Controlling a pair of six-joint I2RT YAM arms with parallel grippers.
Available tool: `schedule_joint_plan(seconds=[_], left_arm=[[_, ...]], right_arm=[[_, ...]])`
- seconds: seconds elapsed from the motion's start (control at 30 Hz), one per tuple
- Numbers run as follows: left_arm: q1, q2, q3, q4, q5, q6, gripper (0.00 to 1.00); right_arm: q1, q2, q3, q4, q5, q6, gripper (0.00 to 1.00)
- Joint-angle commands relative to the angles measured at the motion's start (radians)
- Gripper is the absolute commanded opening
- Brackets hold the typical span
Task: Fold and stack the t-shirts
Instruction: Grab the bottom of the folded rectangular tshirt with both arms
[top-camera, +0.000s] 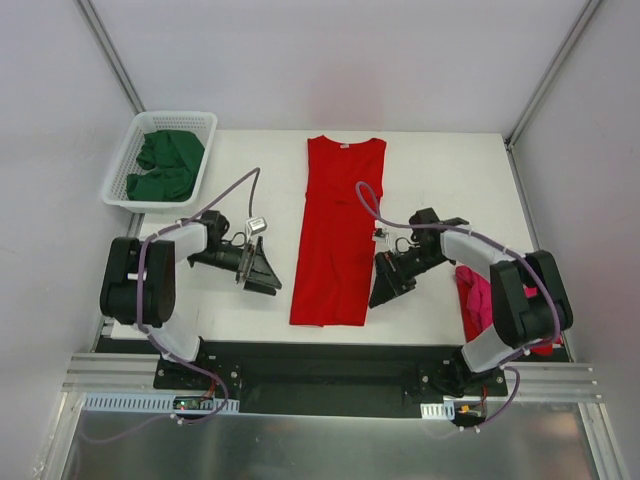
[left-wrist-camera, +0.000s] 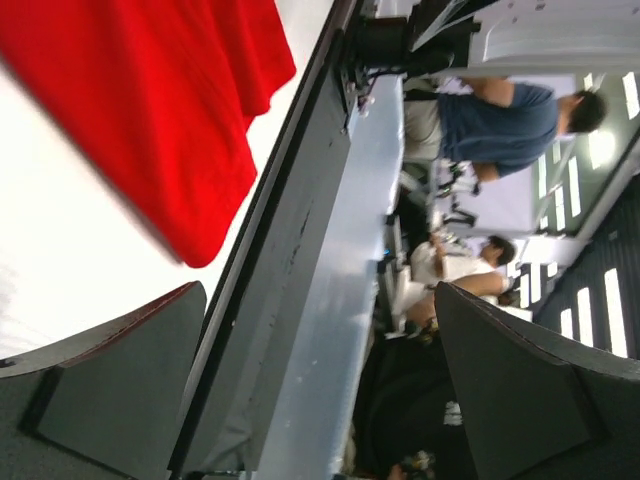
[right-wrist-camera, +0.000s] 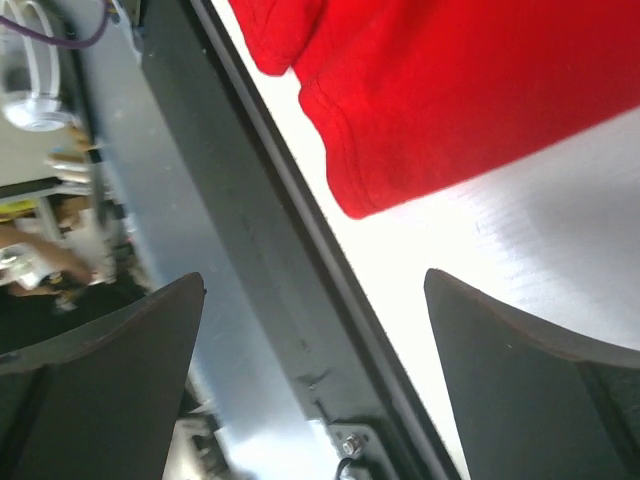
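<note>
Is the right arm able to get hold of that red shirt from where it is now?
Probably yes. The right hand is open close beside the red shirt, near its hem, with nothing between them.

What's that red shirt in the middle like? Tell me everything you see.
The red shirt is soft plain cloth, sleeves folded in to make a long narrow strip with a few creases. It lies flat on the white table, collar with a pale label at the far end, hem at the near end. Nothing grips it.
</note>
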Motion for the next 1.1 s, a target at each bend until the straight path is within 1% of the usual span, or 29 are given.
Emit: schedule_joint_plan(seconds=[0.0,0.03,0.07,0.23,0.3,0.33,0.37,0.4,0.43,0.47,0.5,0.53,0.57,0.6,0.63,0.67,0.7,0.73,0.77,0.83,0.87,0.9,0.97,1.0,1.07], left_arm=[[-0.077,-0.231,-0.132,0.31,-0.047,-0.287,0.99],[-0.092,-0.28,-0.199,0.419,-0.123,-0.307,0.99],[-0.106,-0.342,-0.209,0.435,-0.151,-0.34,0.99],[-0.108,-0.315,-0.157,0.435,-0.15,-0.365,0.99],[-0.105,-0.325,-0.114,0.41,-0.153,-0.351,0.99],[-0.1,-0.332,-0.038,0.391,-0.159,-0.338,0.99],[-0.099,-0.357,0.01,0.324,-0.22,-0.319,0.99],[-0.094,-0.375,0.059,0.305,-0.272,-0.261,0.99],[-0.084,-0.394,0.137,0.3,-0.335,-0.246,0.99],[-0.052,-0.424,0.176,0.293,-0.445,-0.226,0.99],[-0.022,-0.43,0.214,0.29,-0.502,-0.201,1.0],[0.004,-0.434,0.277,0.29,-0.554,-0.192,0.99],[0.037,-0.438,0.3,0.294,-0.618,-0.18,0.99],[0.044,-0.444,0.313,0.331,-0.782,-0.146,0.99],[0.05,-0.455,0.292,0.371,-0.85,-0.134,0.99],[0.062,-0.475,0.266,0.412,-0.911,-0.124,0.99],[0.067,-0.478,0.202,0.497,-0.983,-0.124,0.99],[0.067,-0.481,0.164,0.535,-1.019,-0.13,0.99],[0.067,-0.489,0.128,0.576,-1.041,-0.13,0.99],[0.067,-0.506,0.04,0.651,-1.082,-0.129,0.99],[0.067,-0.539,0.008,0.682,-1.091,-0.132,0.99],[0.067,-0.552,-0.039,0.704,-1.101,-0.13,0.99],[0.067,-0.582,-0.083,0.765,-1.145,-0.144,0.99],[0.067,-0.591,-0.133,0.8,-1.151,-0.144,0.99],[0.067,-0.605,-0.179,0.9,-1.148,-0.126,0.99]], right_arm=[[0.034,-0.14,-0.067,0.185,0.046,0.092,0.96],[0.034,-0.152,-0.075,0.184,0.055,0.088,0.96],[0.033,-0.168,-0.081,0.187,0.058,0.092,0.96],[0.034,-0.154,-0.068,0.172,0.052,0.08,0.96],[0.036,-0.169,-0.037,0.144,0.063,0.066,0.96],[0.033,-0.183,-0.014,0.131,0.098,0.057,0.96],[0.03,-0.207,0.003,0.126,0.132,0.051,0.96],[0.028,-0.261,0.038,0.123,0.175,0.031,0.96],[0.026,-0.298,0.052,0.127,0.309,0.017,0.96],[0.016,-0.329,0.064,0.138,0.387,0.002,0.96],[0.005,-0.361,0.086,0.143,0.464,-0.035,0.96],[-0.013,-0.369,0.128,0.147,0.605,-0.044,0.96],[-0.061,-0.373,0.147,0.161,0.677,-0.047,0.96],[-0.091,-0.379,0.155,0.21,0.769,-0.067,0.96],[-0.122,-0.392,0.166,0.236,0.796,-0.075,0.96],[-0.188,-0.398,0.161,0.311,0.822,-0.075,0.96],[-0.22,-0.401,0.155,0.342,0.831,-0.069,0.96],[-0.254,-0.402,0.14,0.366,0.822,-0.04,0.96],[-0.307,-0.407,0.129,0.415,0.821,-0.021,0.96],[-0.348,-0.424,0.117,0.439,0.806,0.034,0.96],[-0.381,-0.436,0.095,0.468,0.793,0.051,0.96],[-0.395,-0.453,0.081,0.485,0.783,0.068,0.96],[-0.414,-0.488,0.045,0.526,0.789,0.091,0.96],[-0.417,-0.499,0.031,0.543,0.793,0.091,0.96],[-0.418,-0.508,-0.02,0.604,0.805,0.074,0.96]])
